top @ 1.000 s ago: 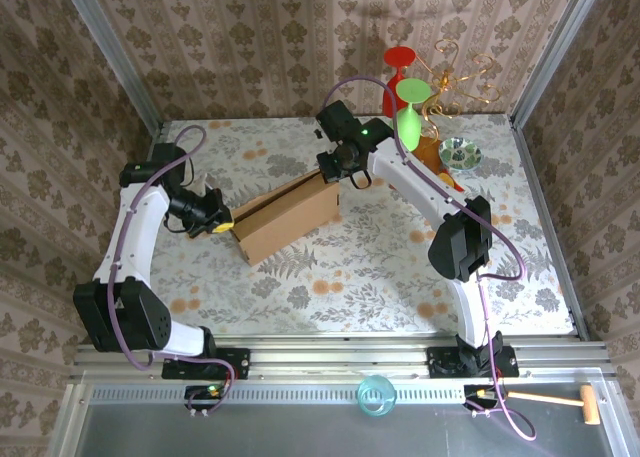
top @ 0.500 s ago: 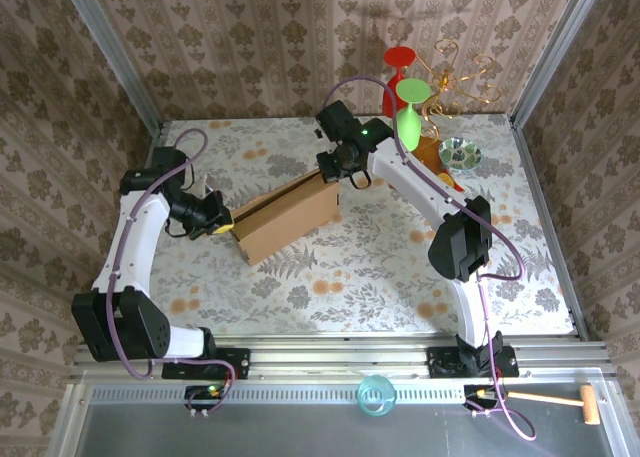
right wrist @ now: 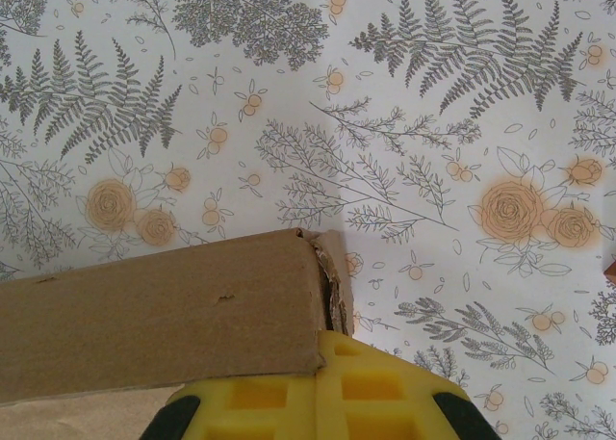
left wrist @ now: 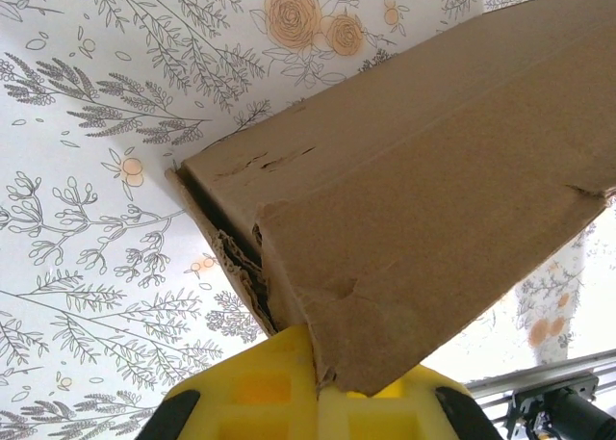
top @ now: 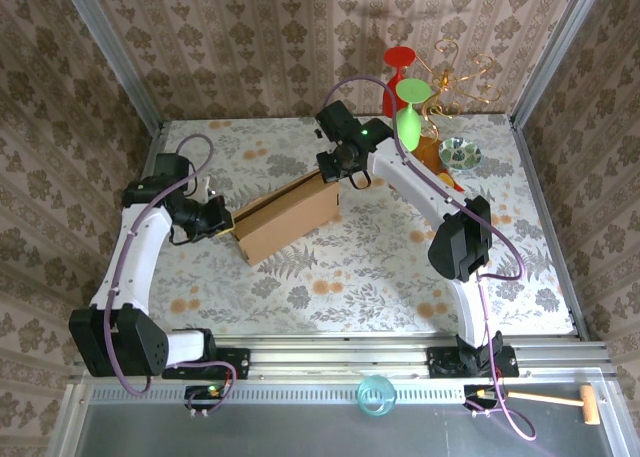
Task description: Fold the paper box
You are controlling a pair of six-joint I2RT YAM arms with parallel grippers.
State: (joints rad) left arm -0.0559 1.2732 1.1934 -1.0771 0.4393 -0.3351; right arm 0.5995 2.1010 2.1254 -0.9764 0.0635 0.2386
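The paper box is a light-brown cardboard mailer, folded into a long shallow body and lying slantwise mid-table. My left gripper sits at its left end. In the left wrist view the yellow fingers are shut, and a torn corner of the box overlaps their tips. My right gripper is at the box's far right end. In the right wrist view its gripper is shut, touching the frayed end corner of the box.
A red goblet, a green goblet, a gold wire stand, a glass bowl and a darker orange-brown piece crowd the back right corner. Wallpapered walls close in the table. Floral tabletop lies in front of the box.
My left arm has shifted its elbow a little forward and turned its wrist slightly, the gripper staying at the box's left end. The right arm and the box hold still.
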